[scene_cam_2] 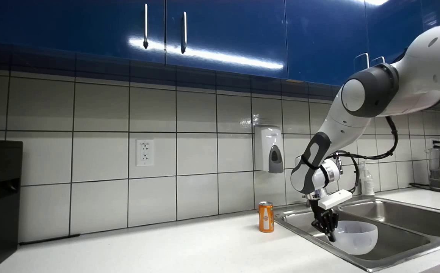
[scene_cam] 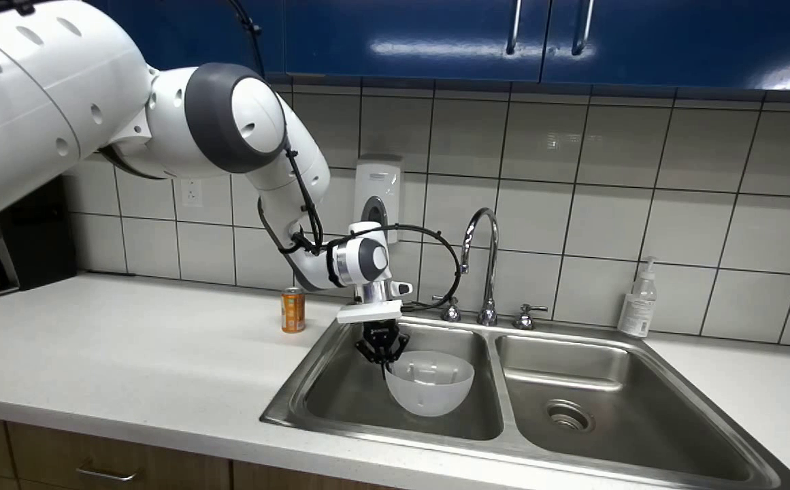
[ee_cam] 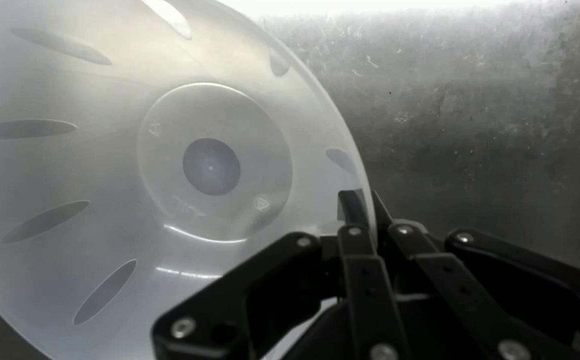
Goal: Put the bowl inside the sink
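Observation:
A translucent white bowl (scene_cam: 431,391) is over or within the basin of the steel sink (scene_cam: 509,408) nearest the orange can. It also shows in an exterior view (scene_cam_2: 357,238) and fills the left of the wrist view (ee_cam: 210,165). My black gripper (scene_cam: 386,371) points down at the bowl's edge. In the wrist view its fingers (ee_cam: 367,207) are closed on the bowl's rim, one finger inside and one outside. The bowl sits roughly upright, slightly tilted. I cannot tell whether its bottom touches the basin floor.
An orange can (scene_cam: 293,310) stands on the counter (scene_cam: 163,340) beside the sink. A curved faucet (scene_cam: 488,272) with handles rises behind the basins. A wall soap dispenser (scene_cam: 378,194) hangs behind the arm. A pump bottle (scene_cam: 638,303) stands at the back. The second basin (scene_cam: 605,408) has a drain.

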Action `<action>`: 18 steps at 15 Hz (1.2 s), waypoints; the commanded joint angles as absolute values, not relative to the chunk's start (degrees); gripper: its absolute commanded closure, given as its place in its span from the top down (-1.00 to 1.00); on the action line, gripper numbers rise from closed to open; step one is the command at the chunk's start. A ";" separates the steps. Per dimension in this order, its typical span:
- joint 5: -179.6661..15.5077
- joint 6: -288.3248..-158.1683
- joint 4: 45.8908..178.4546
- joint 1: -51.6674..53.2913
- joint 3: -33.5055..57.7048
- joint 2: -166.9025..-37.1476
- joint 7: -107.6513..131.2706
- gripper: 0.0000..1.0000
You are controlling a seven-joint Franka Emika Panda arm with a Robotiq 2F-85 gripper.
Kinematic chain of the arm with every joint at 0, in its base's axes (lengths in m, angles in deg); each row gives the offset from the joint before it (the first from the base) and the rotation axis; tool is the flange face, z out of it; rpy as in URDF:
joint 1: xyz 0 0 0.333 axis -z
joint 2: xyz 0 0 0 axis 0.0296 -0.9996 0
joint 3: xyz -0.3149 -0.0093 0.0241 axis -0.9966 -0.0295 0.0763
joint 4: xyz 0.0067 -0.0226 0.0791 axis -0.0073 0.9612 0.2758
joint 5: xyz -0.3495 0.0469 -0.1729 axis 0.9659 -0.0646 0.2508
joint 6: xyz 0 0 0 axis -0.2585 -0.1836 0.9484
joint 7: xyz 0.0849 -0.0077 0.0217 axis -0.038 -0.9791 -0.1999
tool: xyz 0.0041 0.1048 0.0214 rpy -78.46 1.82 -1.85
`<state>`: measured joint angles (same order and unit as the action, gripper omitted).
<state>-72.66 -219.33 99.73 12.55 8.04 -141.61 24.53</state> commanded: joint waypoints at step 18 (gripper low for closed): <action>-73.35 -216.45 98.81 13.39 8.64 -141.21 27.88 0.94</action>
